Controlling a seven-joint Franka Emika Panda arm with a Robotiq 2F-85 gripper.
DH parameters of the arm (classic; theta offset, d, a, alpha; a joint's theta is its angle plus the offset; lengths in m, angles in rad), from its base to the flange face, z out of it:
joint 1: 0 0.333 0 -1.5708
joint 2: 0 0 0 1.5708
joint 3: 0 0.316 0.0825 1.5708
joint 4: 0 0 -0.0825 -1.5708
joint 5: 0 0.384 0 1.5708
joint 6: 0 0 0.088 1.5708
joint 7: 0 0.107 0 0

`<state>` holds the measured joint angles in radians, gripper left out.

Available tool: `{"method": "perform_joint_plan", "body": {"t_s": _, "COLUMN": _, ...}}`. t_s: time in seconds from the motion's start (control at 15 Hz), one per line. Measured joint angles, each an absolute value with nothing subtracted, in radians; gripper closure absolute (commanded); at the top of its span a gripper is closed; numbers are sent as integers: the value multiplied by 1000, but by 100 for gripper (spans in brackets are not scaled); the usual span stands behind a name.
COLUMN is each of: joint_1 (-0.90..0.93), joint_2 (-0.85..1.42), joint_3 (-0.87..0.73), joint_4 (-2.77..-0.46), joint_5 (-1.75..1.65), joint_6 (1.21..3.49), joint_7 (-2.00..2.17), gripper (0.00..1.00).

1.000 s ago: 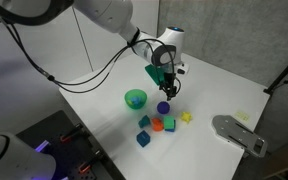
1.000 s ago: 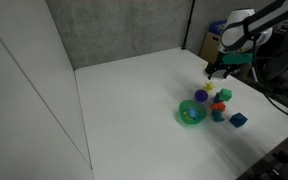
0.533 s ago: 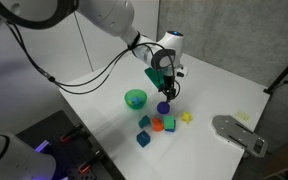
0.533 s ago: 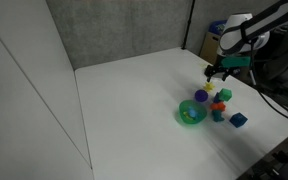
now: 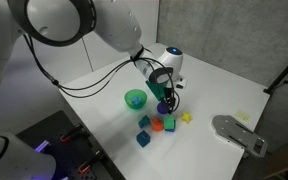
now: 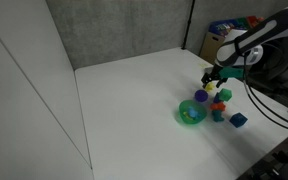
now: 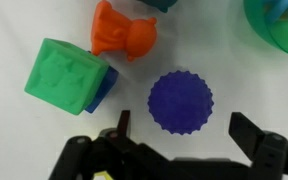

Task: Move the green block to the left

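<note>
The green block (image 7: 66,75) is a small bright green cube at the left of the wrist view, resting against a blue block (image 7: 105,92). It also shows in both exterior views (image 5: 169,123) (image 6: 224,98) among the small shapes. My gripper (image 7: 187,130) is open and empty. It hangs low over a purple ridged ball (image 7: 181,102), with one finger on each side. The green block lies apart from the fingers. In the exterior views the gripper (image 5: 167,100) (image 6: 214,79) is just above the cluster.
An orange shape (image 7: 124,32) lies beside the green block. A round green bowl (image 5: 135,98) (image 6: 191,113) stands next to the cluster. Teal blocks (image 5: 143,138), a yellow shape (image 5: 186,117) and a grey device (image 5: 240,133) are on the white table.
My gripper has come down and a little sideways toward the purple ball. The blocks have not moved.
</note>
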<state>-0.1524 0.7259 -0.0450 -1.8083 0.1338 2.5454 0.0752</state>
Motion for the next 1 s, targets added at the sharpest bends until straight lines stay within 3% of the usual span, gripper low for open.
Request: {"method": "perform_joint_plan", "body": {"t_s": 1.0, "joint_1": -244, "joint_2": 777, "joint_3": -40, "joint_4": -1828, "joint_5": 159, "joint_6": 2608, "joint_7": 18, "gripper": 0}}
